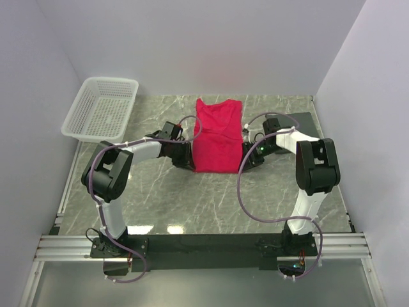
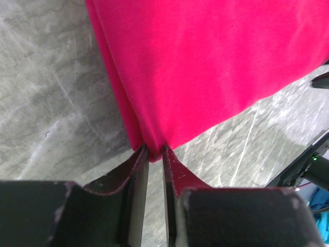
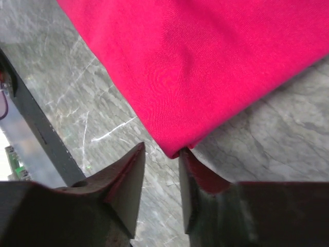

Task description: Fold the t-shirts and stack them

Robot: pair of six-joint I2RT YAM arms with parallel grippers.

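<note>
**Inspector:** Where is the garment lying?

**Assessor:** The crimson t-shirt point(image 1: 217, 135) is lying on the marble table point(image 1: 192, 198), folded into a narrow strip with its collar end pointing away from the arm bases. How the layers are sitting underneath is hidden from above.

**Inspector:** And the left gripper point(image 2: 154, 150)?

**Assessor:** It is pinching the near left corner of the t-shirt. Its wrist view is showing the jaws drawn to a thin slit, with the fabric's tip running down between them. How deep the cloth is reaching is hidden by the fingers point(image 2: 134, 170).

**Inspector:** The right gripper point(image 3: 162, 150)?

**Assessor:** Its jaws are standing apart and clamping nothing. The near right corner is sitting just at the mouth of the gap, beside one finger. Whether it is touching that finger is hard to tell.

**Inspector:** Is the overhead view adding anything?

**Assessor:** Little. Both grippers are showing there as dark shapes against the hem, their fingertips too small to make out. A white mesh basket point(image 1: 102, 109) is sitting at the far left, well apart from the t-shirt. A blue-green object point(image 2: 320, 208) is being cut off by the frame edge and is not identifiable.
</note>
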